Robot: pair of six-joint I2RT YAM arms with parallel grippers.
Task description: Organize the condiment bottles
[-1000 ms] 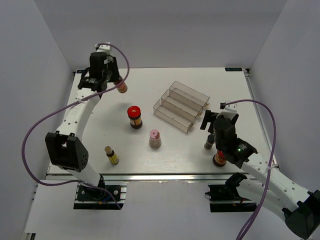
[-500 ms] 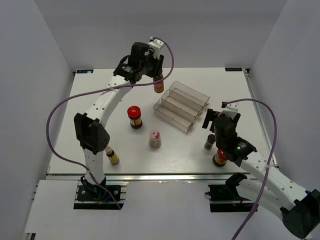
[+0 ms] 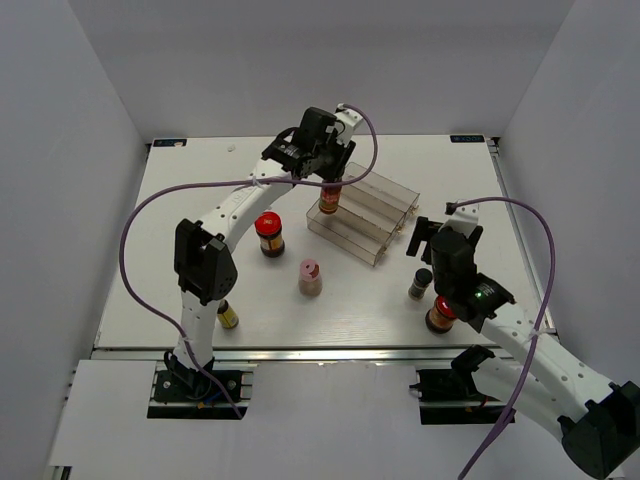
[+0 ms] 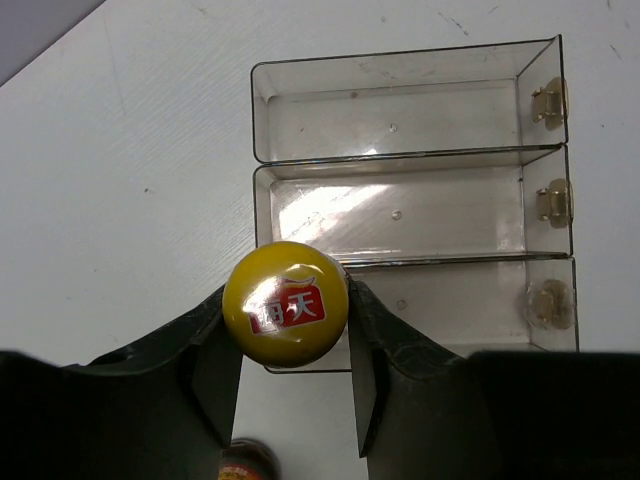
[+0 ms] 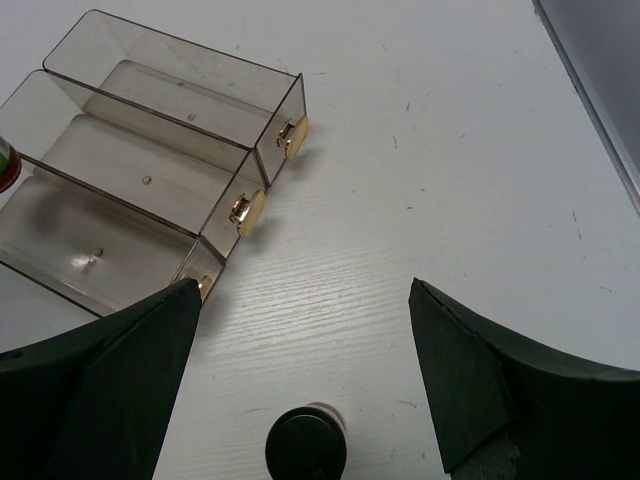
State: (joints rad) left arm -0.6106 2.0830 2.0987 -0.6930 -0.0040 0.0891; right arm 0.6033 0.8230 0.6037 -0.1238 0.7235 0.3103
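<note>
Left wrist: our left gripper (image 4: pixel 286 335) pinches a yellow-capped bottle (image 4: pixel 286 300) at the rack's (image 4: pixel 400 155) edge; right gripper (image 5: pixel 304 290) gapes empty; we count six bottles.

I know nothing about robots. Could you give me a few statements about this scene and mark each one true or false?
1. The left gripper grips a yellow-capped bottle. True.
2. Bottles already fill the clear rack. False: its steps show empty.
3. The right gripper is shut on the black-capped bottle. False: it is open, and the bottle stands untouched below it.
4. The pink-capped shaker stands on the table, outside the rack. True.
</note>
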